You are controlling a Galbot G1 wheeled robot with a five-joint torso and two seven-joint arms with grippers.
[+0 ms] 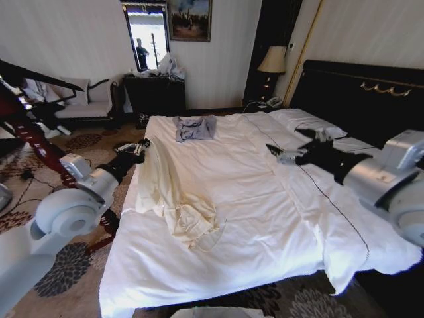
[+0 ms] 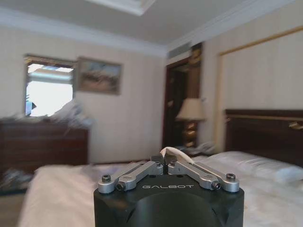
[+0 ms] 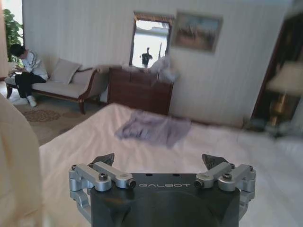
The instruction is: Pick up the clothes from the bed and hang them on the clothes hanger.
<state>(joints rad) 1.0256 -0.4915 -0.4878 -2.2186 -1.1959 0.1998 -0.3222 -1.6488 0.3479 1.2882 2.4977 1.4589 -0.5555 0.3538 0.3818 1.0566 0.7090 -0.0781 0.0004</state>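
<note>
The clothes (image 1: 173, 192), a cream long-sleeved garment, lie crumpled along the left side of the bed (image 1: 265, 218), which has a white duvet. Cream fabric (image 3: 16, 161) also shows at the edge of the right wrist view. My left gripper (image 1: 140, 148) hovers at the bed's left edge, holding the garment's far end. In the left wrist view its fingertips (image 2: 164, 165) are closed on the cream fabric. My right gripper (image 1: 278, 154) hangs over the bed's right half, open and empty (image 3: 158, 161), apart from the garment. A thin black bar (image 1: 40, 76) at the far left may be the clothes hanger.
A small grey-blue garment (image 1: 195, 127) lies near the bed's far end. A reddish-brown wooden post (image 1: 40, 149) stands left of the bed by my left arm. A dark dresser (image 1: 154, 93), a sofa (image 1: 83, 106) and a lamp (image 1: 272, 61) line the back wall. The black headboard (image 1: 361, 93) is on the right.
</note>
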